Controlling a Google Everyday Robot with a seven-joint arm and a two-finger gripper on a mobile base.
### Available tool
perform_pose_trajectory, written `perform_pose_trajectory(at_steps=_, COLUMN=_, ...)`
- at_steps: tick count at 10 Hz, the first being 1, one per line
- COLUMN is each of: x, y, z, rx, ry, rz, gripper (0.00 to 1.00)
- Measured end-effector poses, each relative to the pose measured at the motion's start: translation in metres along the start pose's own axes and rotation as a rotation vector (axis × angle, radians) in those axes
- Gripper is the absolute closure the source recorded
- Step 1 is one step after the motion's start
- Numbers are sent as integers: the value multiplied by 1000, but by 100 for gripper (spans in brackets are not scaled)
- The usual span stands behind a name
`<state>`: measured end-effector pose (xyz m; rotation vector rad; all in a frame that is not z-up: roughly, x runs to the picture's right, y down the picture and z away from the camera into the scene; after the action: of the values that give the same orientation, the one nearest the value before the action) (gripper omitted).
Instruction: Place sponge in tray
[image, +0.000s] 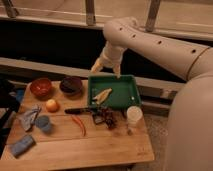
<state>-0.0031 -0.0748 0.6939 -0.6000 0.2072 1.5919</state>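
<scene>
My claw (106, 66): hangs over the far rim of the tray (128, 93), fingers spread wide, holding nothing. Sponge (22, 145): front-left corner of the worktop (100, 150), well apart from the tray. Pale item (102, 95) inside the tray: too blurred to name.

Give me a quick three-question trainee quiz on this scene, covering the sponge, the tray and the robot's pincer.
1. True or false: the small blue-grey rectangular sponge already lies inside the dark green rectangular plastic tray.
2. Where is the pincer? A) clamped on the sponge. B) in the air near the tray's far edge. C) down inside the tray, touching its floor.
3. Fill in: the pincer's jaws stand ___ and hold nothing.

Key: 1 false, the sponge lies at the near left corner of the wooden table. 2 B. 3 open.
</scene>
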Motion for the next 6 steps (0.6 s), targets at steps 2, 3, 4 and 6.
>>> perform_pose_trajectory(at_steps=2, x=7, y=10, z=-4, rx=-10, ry=0, rz=-26, gripper=20)
perform_pose_trajectory(at_steps=3, x=7, y=9, z=-3, rx=-10, ry=0, rz=-26, gripper=20)
perform_pose_trajectory(at_steps=4, x=7, y=10, z=-3, rx=-10, ry=0, rz=-26, gripper=20)
perform_pose_trajectory(at_steps=6, x=10, y=9, z=1, rx=-9, ry=15, rz=-46, gripper=20)
